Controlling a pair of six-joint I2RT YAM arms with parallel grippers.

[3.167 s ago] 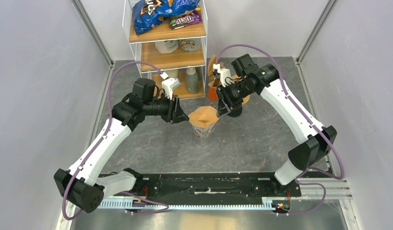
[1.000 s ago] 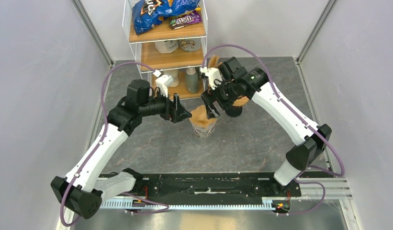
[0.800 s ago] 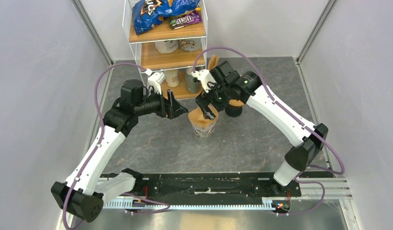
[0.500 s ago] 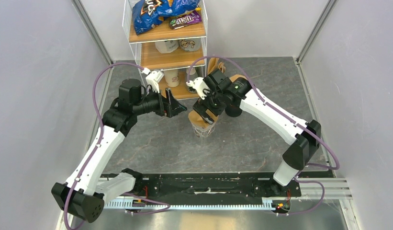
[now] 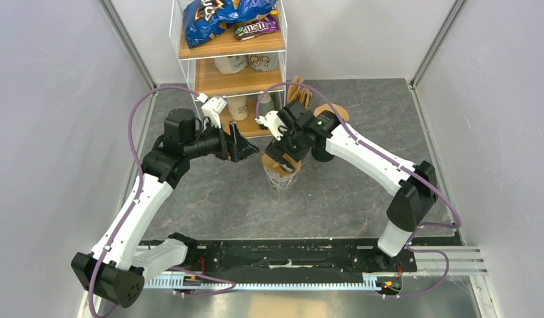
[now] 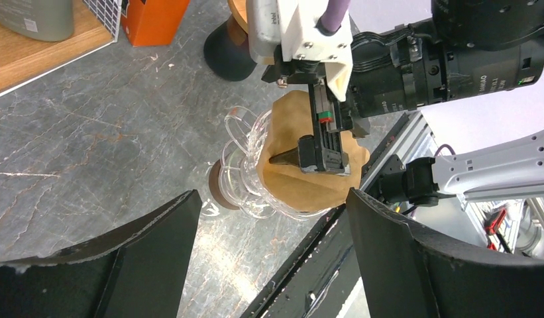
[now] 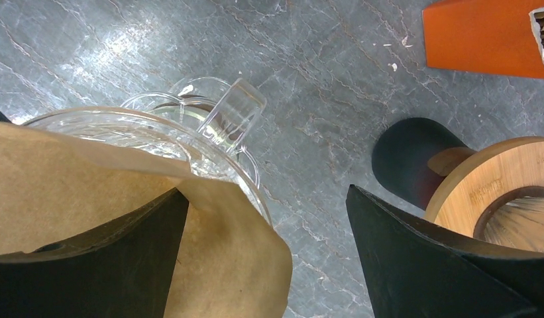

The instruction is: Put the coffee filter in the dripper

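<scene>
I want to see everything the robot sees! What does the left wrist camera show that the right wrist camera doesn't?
Only the left wrist camera shows the right gripper from outside, open, over the brown filter, plus a wooden shelf. Only the right wrist camera looks into the open top of the wooden holder. Both show the filter in the glass dripper with its edge poking over the rim, the orange box and the grey table.
</scene>
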